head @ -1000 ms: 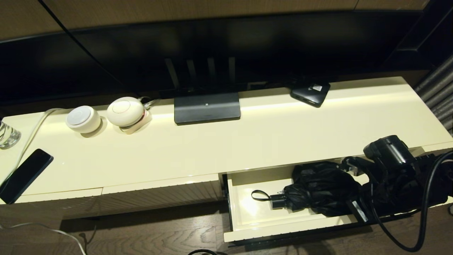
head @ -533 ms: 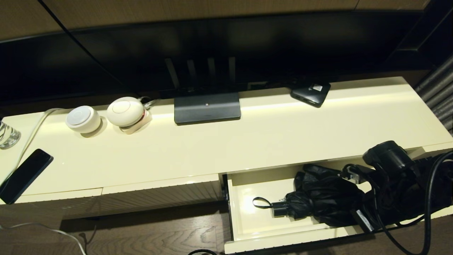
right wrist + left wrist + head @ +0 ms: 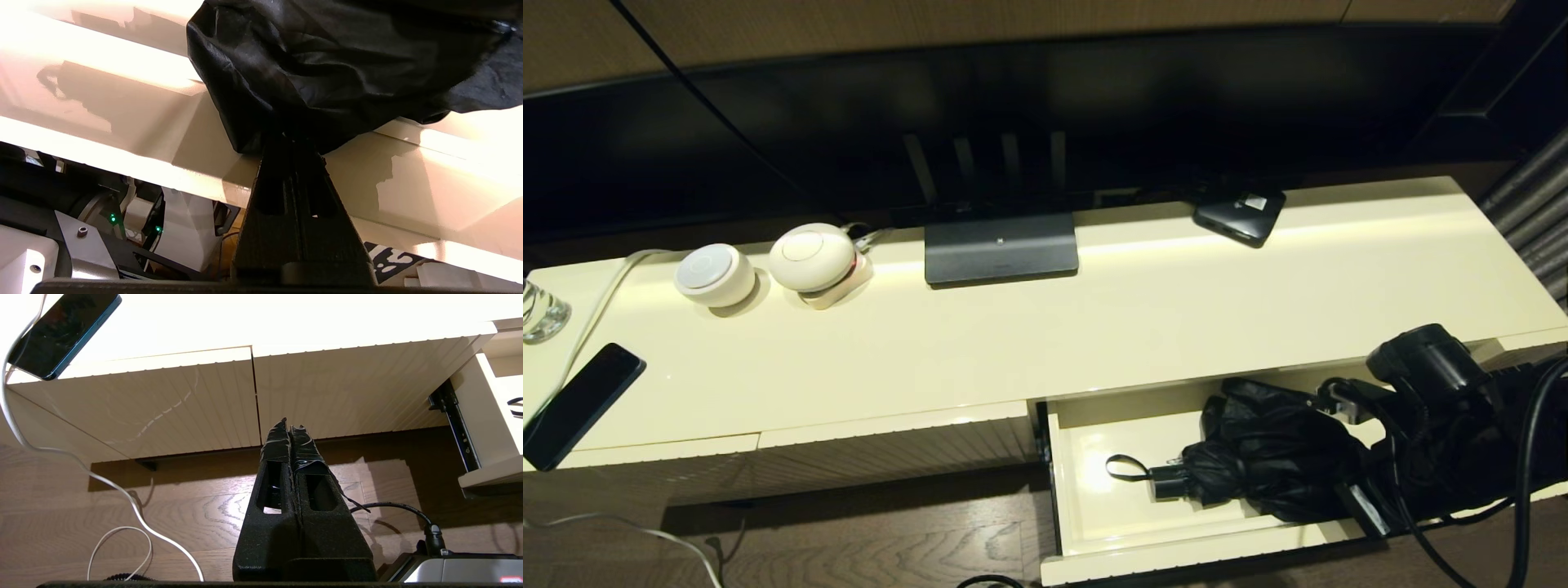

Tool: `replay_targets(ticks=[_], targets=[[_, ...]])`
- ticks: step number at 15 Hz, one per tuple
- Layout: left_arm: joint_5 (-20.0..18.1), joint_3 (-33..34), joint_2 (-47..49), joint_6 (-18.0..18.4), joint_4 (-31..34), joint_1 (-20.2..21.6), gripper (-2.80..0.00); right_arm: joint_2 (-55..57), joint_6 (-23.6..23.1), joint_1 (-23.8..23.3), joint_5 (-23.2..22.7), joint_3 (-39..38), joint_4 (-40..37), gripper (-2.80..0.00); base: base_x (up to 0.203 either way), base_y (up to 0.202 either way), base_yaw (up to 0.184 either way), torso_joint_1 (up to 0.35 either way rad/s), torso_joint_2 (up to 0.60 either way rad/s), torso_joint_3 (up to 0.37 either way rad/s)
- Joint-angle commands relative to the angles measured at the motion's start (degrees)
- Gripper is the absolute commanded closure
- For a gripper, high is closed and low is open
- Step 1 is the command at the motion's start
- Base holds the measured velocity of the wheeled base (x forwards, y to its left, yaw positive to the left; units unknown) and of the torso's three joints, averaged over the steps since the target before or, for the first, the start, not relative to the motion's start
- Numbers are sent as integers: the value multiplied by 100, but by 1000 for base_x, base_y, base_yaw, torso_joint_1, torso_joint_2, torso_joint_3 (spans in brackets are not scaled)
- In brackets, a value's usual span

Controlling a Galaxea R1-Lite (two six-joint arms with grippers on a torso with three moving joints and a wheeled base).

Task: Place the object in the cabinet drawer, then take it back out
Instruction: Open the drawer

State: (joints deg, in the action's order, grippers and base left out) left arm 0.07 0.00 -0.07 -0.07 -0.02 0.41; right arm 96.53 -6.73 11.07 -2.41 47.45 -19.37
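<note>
The black folding umbrella lies in the pulled-out cream drawer, its handle and strap loop pointing left over the bare drawer floor. My right gripper reaches in at the umbrella's right end. In the right wrist view its fingers are pressed together, with the tips buried in the glossy fabric above the drawer wall. My left gripper is shut and empty. It hangs low over the wooden floor before the closed ribbed fronts, left of the drawer's side.
On the cabinet top are a flat black phone at the left edge, a glass, two white round devices, a black router and a small black labelled box. A white cable trails across the floor.
The drawer front has slid further out toward me, and the umbrella and my right gripper came with it. Over the last half second almost nothing moved.
</note>
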Motion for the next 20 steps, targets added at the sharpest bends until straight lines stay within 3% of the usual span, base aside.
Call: replay_targets(ticks=[1,5,7,10,17,20], targets=[[1,18,7,-1,-6,2,0,-295,-10,1,10,-84,248,0,0,0,0,0,0,0],[1,18,7,-1,-6,2,0,-539,-65,1,22,-177,367,0,0,0,0,0,0,0],[1,18,7,-1,-6,2,0,-900,-380,-4,22,-422,550,0,0,0,0,0,0,0],[1,18,7,-1,2,2,0,-1203,-1506,-53,-1,-870,1142,0,0,0,0,0,0,0],[1,18,7,-1,-6,2,0,-1354,-5184,-172,-4,-983,1017,0,0,0,0,0,0,0],[1,18,7,-1,-6,2,0,-1192,-6386,-227,4,-732,999,0,0,0,0,0,0,0]])
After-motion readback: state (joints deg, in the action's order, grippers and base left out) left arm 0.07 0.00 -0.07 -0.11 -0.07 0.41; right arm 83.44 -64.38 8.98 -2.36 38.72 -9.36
